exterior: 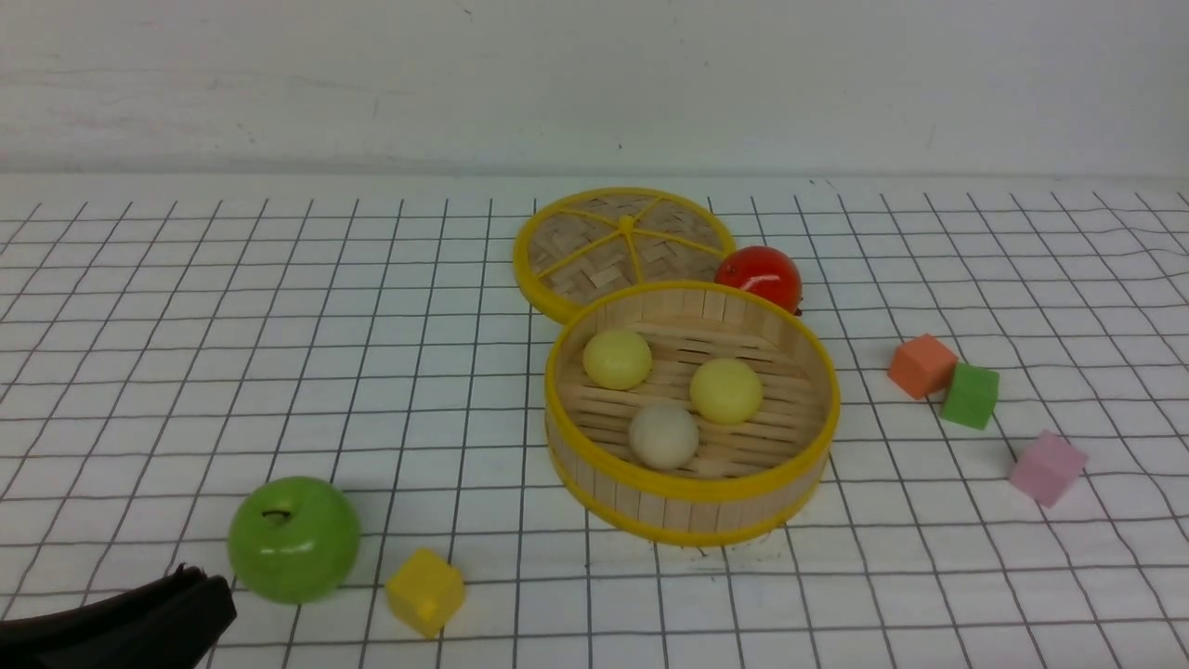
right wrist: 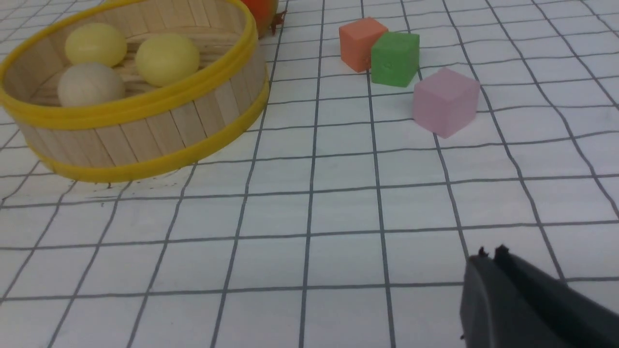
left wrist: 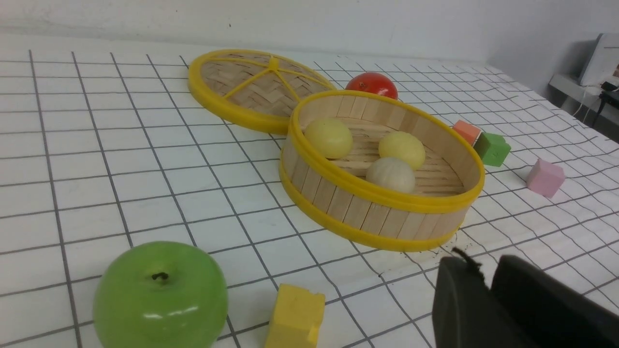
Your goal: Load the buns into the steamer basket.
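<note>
The steamer basket [exterior: 594, 469] stands near the middle of the gridded table. Inside it lie all three buns: two pale yellow buns [exterior: 617, 359] [exterior: 725, 390] and an off-white one [exterior: 663, 435] nearest the front. My left gripper [left wrist: 483, 263] hangs well above the table at the near left, apart from the basket [left wrist: 338, 205], with a narrow empty gap between its black fingertips. Only its tip [exterior: 209, 595] shows in the front view, beside the apple. My right gripper [right wrist: 491, 254] is shut with nothing in it, over bare table well short of the basket [right wrist: 145, 140]. It is out of the front view.
The woven lid [exterior: 613, 246] lies flat behind the basket, with a red tomato [exterior: 760, 274] beside it. A green apple [exterior: 293, 539] and a yellow cube [exterior: 425, 591] sit at the near left. Orange [exterior: 921, 365], green [exterior: 971, 395] and pink [exterior: 1048, 467] cubes lie on the right.
</note>
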You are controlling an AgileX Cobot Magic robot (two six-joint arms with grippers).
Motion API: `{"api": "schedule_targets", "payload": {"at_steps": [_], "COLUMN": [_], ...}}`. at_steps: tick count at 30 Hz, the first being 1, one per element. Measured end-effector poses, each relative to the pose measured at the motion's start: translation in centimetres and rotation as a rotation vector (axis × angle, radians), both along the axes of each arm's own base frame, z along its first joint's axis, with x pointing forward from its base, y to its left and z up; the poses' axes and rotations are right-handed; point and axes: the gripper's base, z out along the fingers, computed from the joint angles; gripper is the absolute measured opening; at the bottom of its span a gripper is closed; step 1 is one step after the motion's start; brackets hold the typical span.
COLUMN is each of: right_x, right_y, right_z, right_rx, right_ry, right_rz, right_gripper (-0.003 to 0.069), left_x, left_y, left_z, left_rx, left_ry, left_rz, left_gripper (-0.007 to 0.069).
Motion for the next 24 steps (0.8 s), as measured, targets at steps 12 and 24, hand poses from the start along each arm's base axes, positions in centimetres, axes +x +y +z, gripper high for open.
{"api": "schedule_targets", "payload": {"at_steps": [12, 24], "right_x": [0.0, 0.0], "right_y": [0.0, 0.0], "right_z": [0.0, 0.0], "right_rx": [0.0, 0.002], "right_ry": [0.0, 0.001], "right_rz": [0.0, 0.0], "right_gripper": [-0.0008, 0.0001], "left_x": [0.0, -0.7], "left_y": [0.0, 1.9], "left_z": [0.0, -0.5], "left_rx": [0.0, 0.005], "left_ry": [0.001, -0.019], "left_rz": [0.0, 0.162], "left_gripper": [0.0102, -0.001]}}
